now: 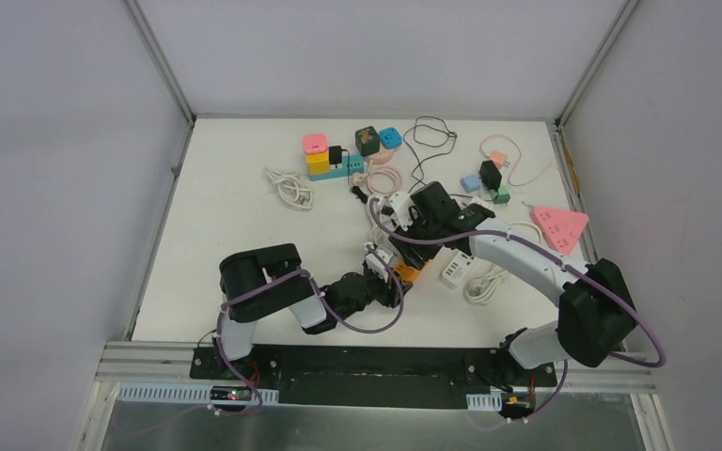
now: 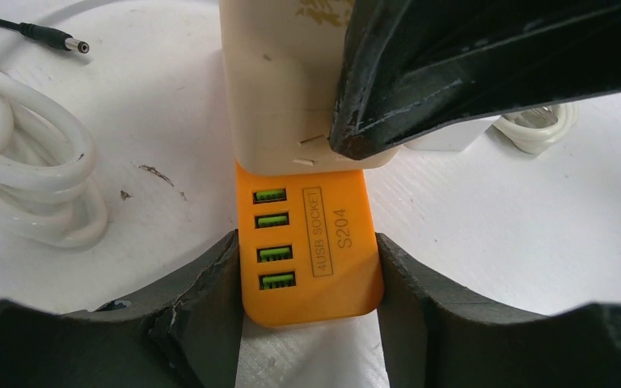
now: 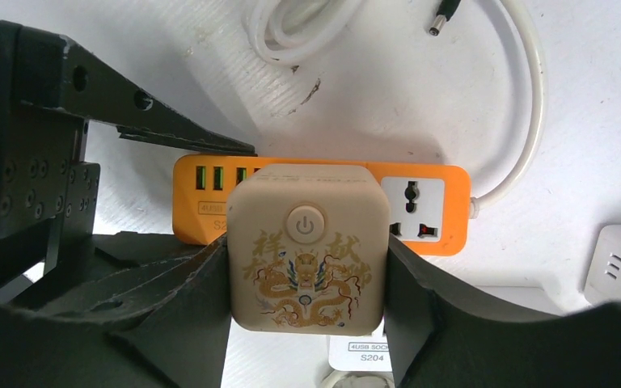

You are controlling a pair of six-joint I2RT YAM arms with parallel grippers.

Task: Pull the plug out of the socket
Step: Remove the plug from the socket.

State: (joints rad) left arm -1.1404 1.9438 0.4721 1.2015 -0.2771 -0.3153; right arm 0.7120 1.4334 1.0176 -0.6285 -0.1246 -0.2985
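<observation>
An orange socket strip [image 2: 311, 246] with four green USB ports lies flat on the white table; it also shows in the right wrist view [image 3: 428, 206] and the top view [image 1: 412, 271]. A cream plug [image 3: 306, 250] with a gold dragon print and a power button sits in it, seen too in the left wrist view [image 2: 279, 81]. My left gripper [image 2: 307, 283] is shut on the strip's USB end. My right gripper [image 3: 306, 279] is shut on the plug's two sides from above. In the top view both grippers meet mid-table [image 1: 397, 246].
A white cable [image 2: 24, 162] coils left of the strip. A white socket strip [image 1: 455, 270] lies right of it. A pink triangular strip [image 1: 561, 226] sits far right. Coloured socket cubes [image 1: 318, 155] and adapters [image 1: 489, 176] with cables stand at the back.
</observation>
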